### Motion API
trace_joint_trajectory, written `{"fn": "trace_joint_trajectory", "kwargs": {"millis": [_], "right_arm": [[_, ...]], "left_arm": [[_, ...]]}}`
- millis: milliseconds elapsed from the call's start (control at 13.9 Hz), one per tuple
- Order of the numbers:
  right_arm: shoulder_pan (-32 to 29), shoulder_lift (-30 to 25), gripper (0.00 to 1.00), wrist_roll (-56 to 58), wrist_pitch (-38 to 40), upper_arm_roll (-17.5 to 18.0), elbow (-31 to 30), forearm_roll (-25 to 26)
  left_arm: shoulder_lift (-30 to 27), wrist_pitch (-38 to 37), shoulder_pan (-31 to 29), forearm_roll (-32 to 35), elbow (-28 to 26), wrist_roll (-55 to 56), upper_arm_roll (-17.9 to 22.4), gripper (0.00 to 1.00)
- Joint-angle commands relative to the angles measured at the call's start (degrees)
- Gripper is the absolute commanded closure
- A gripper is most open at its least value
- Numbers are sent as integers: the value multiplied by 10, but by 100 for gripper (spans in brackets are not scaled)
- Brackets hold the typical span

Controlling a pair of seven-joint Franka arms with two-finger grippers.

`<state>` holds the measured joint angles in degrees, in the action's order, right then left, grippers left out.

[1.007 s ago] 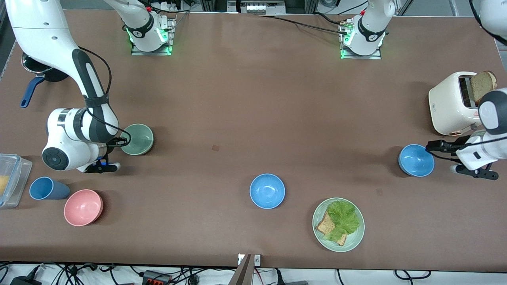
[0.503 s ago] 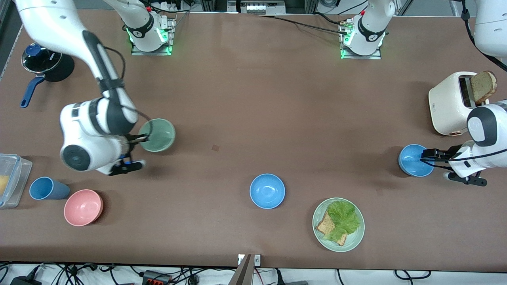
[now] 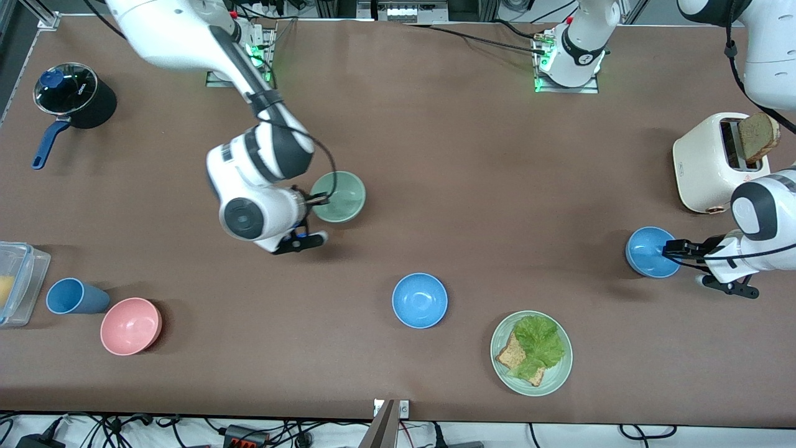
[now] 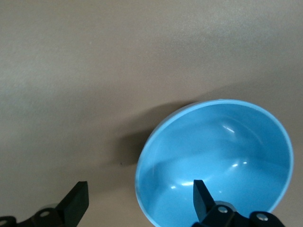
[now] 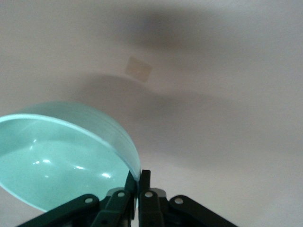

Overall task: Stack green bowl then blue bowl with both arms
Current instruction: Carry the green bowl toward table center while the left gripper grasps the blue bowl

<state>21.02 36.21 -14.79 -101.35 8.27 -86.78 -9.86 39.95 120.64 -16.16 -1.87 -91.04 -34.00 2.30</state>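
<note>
carried toward mid-table, green bowl point(image 3: 339, 196) rim pinched by right gripper point(image 3: 318, 199); left gripper point(image 3: 666, 249) fingers spread astride blue bowl point(image 3: 647, 251) rim.

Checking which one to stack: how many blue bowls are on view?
2. One blue bowl sits mid-table beside the toast plate; the other blue bowl sits by the toaster, straddled by the open left gripper.

Evenly and brightly lit from overhead across the brown worktop point(image 3: 472, 186), with soft, short shadows beside each bowl. Mostly sharp in the front view. Small white glints inside the blue bowl point(image 4: 222, 165) in the left wrist view. Right wrist view hazy and washed out, green bowl point(image 5: 61, 156) slightly motion-blurred
</note>
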Motion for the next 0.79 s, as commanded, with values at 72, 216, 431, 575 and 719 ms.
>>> {"fn": "trace_joint_trajectory", "kwargs": {"millis": [72,216,431,575,719], "right_arm": [[49,32,100,-69,-46,-4,13,-6],[74,46,100,-115,-78,-4,13,-8],[95,67,100,-152,-119,-4,13,-10],[97,69,100,-154,-121,-4,13,-13],[94,65,1,-160,-119,-4,14,-13]], "left_arm": [[12,2,-9,-21,15,-36,-6,40],[12,0,-8,-21,13,-37,-6,60],[11,-6,-9,-23,11,-34,-7,81],[11,-13,-9,-23,11,-33,-8,91],[8,-30,-8,-24,14,-33,-11,98]]}}
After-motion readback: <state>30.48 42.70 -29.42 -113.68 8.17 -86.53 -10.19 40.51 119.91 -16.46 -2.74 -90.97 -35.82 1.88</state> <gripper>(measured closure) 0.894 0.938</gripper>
